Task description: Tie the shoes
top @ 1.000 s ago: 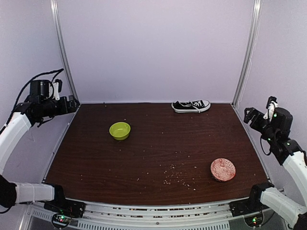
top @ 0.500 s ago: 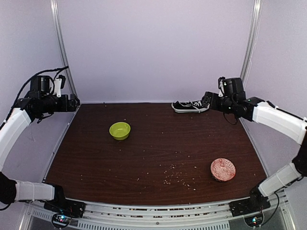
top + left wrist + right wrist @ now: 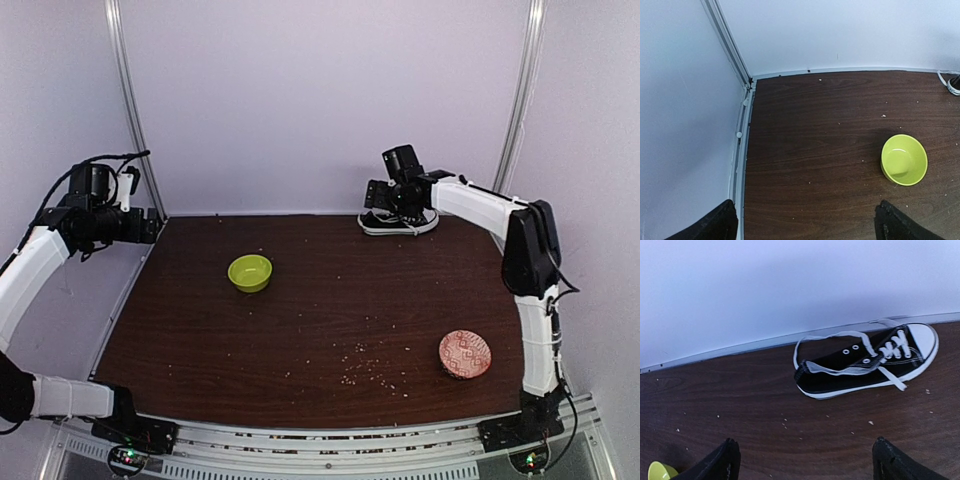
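The left gripper (image 3: 152, 228) hangs in the air above the table's (image 3: 300, 330) far left edge, next to the left wall. In the left wrist view its fingers (image 3: 715, 226) stand far apart at the bottom corners of the frame and nothing lies between them, so the jaws are wide open. A lime-green bowl (image 3: 250, 272) sits upright on the left half of the table, well apart from the left gripper. Pale crumbs (image 3: 370, 372) are scattered over the near centre of the surface. The black sneaker (image 3: 415, 225) rests on its white sole at the far edge of the table, right of centre and just beside the back wall, with its white toe cap pointing right. Its white laces (image 3: 840, 334) are untied; one loops loosely around the heel and another trails across the side of the shoe onto the table. The right gripper (image 3: 392, 208) is positioned over the heel end of the sneaker, with its fingers (image 3: 722, 461) spread wide and holding nothing. A round red-and-white patterned dish (image 3: 465, 354) sits near the right front corner.
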